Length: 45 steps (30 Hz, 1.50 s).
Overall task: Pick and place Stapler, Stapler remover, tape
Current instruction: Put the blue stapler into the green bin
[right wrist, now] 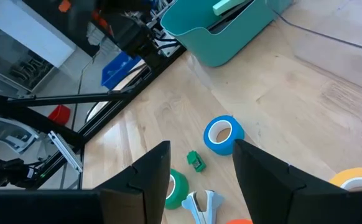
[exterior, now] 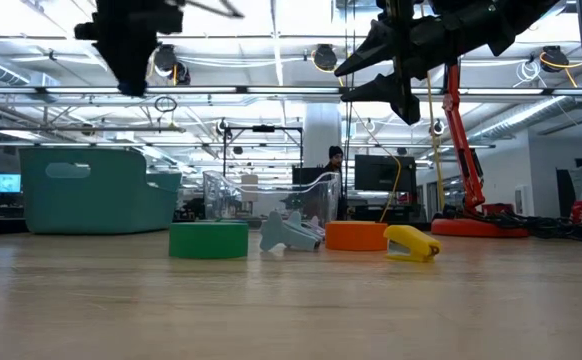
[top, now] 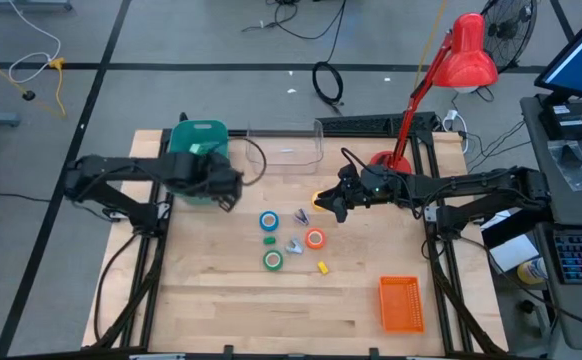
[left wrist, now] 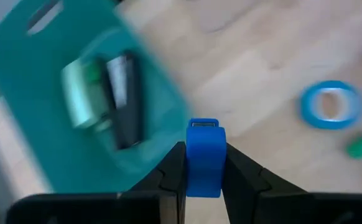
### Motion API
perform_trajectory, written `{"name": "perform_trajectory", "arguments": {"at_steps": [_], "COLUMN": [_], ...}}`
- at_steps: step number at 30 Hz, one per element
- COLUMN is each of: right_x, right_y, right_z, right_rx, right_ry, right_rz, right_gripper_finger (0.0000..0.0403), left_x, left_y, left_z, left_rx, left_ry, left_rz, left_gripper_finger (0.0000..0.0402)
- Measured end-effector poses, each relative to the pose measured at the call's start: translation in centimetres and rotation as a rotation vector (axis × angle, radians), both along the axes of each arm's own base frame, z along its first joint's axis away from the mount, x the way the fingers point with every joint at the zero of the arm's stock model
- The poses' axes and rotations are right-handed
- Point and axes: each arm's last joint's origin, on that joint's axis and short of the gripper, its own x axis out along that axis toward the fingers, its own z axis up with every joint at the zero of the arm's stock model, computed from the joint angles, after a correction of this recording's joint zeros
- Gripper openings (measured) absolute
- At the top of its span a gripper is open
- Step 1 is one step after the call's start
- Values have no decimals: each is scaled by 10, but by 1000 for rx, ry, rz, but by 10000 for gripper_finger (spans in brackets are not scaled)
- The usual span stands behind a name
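Wooden table point(top: 221, 310), high view as the clock face, centre near the green tape roll.

Teal bin point(top: 199, 148) at 11 o'clock, at the table's back-left; the left wrist view shows a pale green item and a dark stapler-like item point(left wrist: 124, 99) inside it (blurred, identity uncertain). Clear plastic container point(top: 286, 143) at 12 o'clock, just beside the bin. Orange basket point(top: 401, 303) at 4 o'clock, well apart from the rest.

Left gripper point(left wrist: 204, 163) hangs over the bin's near edge, about 10 o'clock, jaws narrow and clamped on a small blue stapler-like object point(left wrist: 204, 155).

Right gripper point(right wrist: 199, 171) hovers above the table at 2 o'clock, fingers parted and holding nothing, with the yellow tape roll point(top: 321, 200) just beside it.

Tape: blue roll point(top: 268, 221) at 12 o'clock, orange roll point(top: 315, 238) at 2 o'clock, green roll point(top: 273, 260) at centre; all lie flat on the table. Grey staple remover point(top: 295, 246) lies between green and orange rolls. Small blue-grey piece point(top: 301, 215) near the blue roll; small green block point(top: 268, 239) between blue and green rolls; small yellow piece point(top: 323, 267) at 4 o'clock.
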Motion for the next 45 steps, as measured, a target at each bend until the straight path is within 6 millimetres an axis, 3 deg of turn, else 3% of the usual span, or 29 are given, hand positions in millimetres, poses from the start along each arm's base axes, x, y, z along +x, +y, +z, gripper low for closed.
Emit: {"name": "perform_trajectory", "arguments": {"at_steps": [15,26,45], "right_x": [0,0,0], "right_y": [0,0,0], "right_z": [0,0,0], "right_rx": [-4,-4,3], "right_ry": [0,1,2], "right_rz": [2,2,-1], "right_gripper_finger": [166,166,166], "left_x": [-28,-48,-29], "left_y": [95,155,229], "left_z": [1,-3,-72], "left_rx": [-5,-67,-171], "left_ry": [83,-29,68], "left_rz": [211,253,173], "left_gripper_finger": [68,68,68]}}
